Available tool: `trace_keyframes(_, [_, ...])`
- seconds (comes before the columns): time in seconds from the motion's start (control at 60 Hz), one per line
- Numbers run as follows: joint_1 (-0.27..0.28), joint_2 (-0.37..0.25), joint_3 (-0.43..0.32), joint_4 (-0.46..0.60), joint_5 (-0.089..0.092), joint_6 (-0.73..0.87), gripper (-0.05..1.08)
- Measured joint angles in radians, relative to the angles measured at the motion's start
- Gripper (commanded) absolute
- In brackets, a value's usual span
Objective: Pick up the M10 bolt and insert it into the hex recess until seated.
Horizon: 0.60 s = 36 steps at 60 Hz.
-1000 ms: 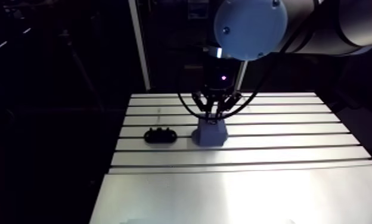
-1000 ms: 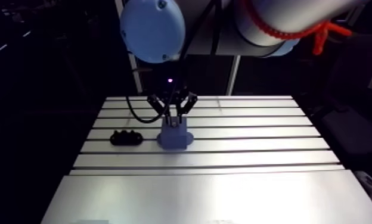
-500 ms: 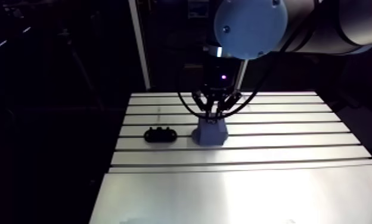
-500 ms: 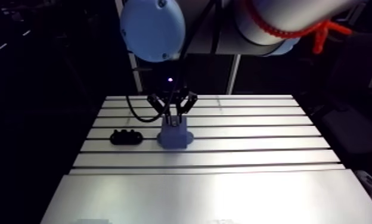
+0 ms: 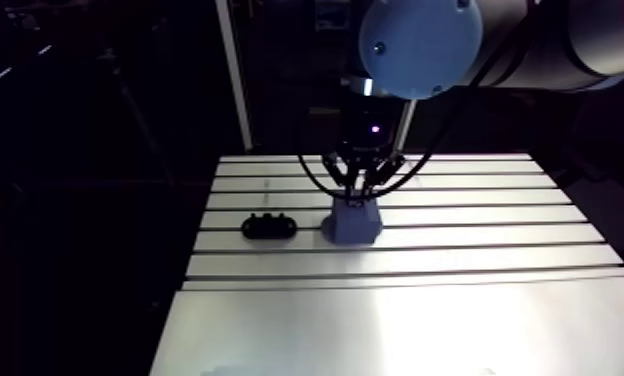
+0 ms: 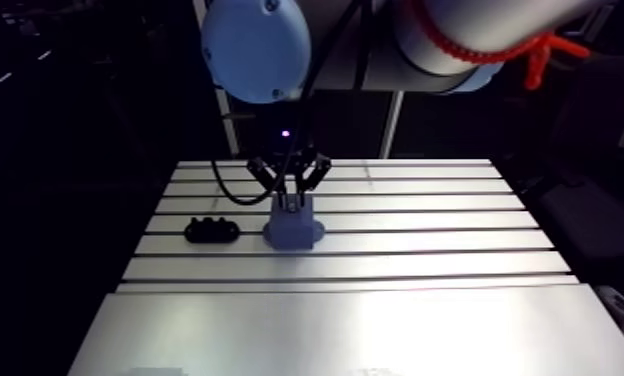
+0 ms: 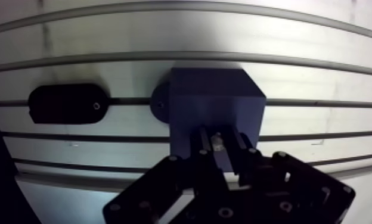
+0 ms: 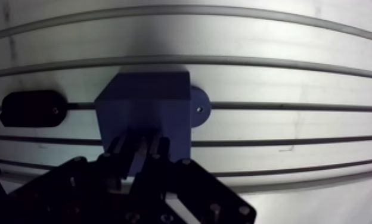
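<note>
**Wrist view**
- Gripper: the fingers are drawn close together and clamped on a small pale metal piece. You can take this to be the M10 bolt.
- Bolt: only a glint of it shows between the fingers. The shank is hidden. Its long axis probably runs down along the fingers.
- Blue block: directly under the fingertips, with most of its top face ahead of them. A round mounting ear juts from one side.
- Hex recess: hidden beneath the fingers and bolt. You cannot tell how deep the bolt sits.
- Black holder: beyond the block's ear and apart from it, well off to one side of the fingers.
- Slotted table: carries both pieces.

**Arm view**
- The gripper comes straight down onto the block, with its tips at the upper face.
- This view gives you the upright stance and the height, which the wrist view lacks.
- It shows the gap between the fingers, with a tiny glint of the bolt in it.

**Relation to mind**
- The bolt lies in line with the fingers and over the block.
- The coming move is probably a straight push downward, with no sideways correction evident.
</note>
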Motion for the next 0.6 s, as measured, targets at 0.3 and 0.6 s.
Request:
trace_keyframes(0.3, [0.000,-0.004,-0.002,0.003,0.001,0.000,0.73])
trace_keyframes(0.6, [0.011,-0.006,-0.006,0.007,-0.002,-0.021,0.74])
